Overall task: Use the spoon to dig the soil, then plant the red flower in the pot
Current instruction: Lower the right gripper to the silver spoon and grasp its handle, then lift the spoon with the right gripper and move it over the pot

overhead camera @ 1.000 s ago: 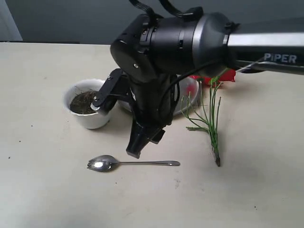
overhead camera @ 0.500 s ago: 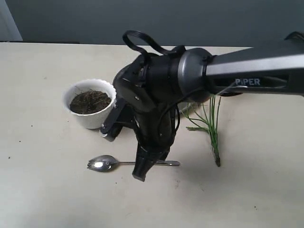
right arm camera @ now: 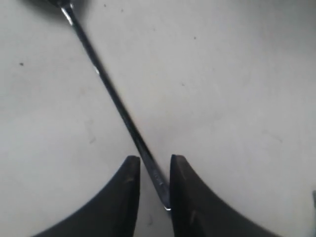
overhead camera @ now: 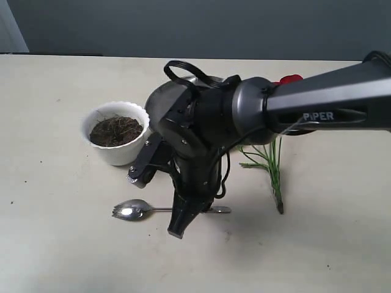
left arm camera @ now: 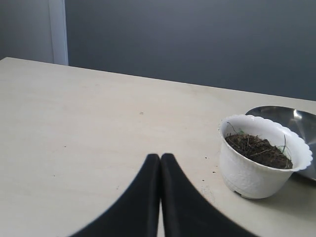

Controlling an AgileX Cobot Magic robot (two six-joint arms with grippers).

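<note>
- Exterior view: the right hand [overhead camera: 178,227] points down at the pale bench [overhead camera: 55,244], with its dark fingertip low over the handle end of the spoon [overhead camera: 142,210]. The spoon lies flat on the bench, its notched bowl toward the left of this view and its slim handle running right under the arm. The pot [overhead camera: 116,141] stands upright just behind and to the left of the spoon, filled with the soil [overhead camera: 115,130]. The red flower [overhead camera: 287,80] lies on the bench to the right of the arm; its petals show above the arm, and its green stems reach down toward the front. A bit of the steel plate [overhead camera: 194,79] peeks out behind the arm.
- Left wrist view: the left hand [left arm camera: 160,163] is closed with nothing between its fingers, the two black tips pressed together above the bare bench. The pot stands well apart from it, with the plate's rim just behind the pot.
- Right wrist view: the right hand is parted only narrowly, one finger on each side of the spoon's handle close to its end. The fingers [right arm camera: 126,192] sit close to the handle, but whether they press it cannot be told.
</note>
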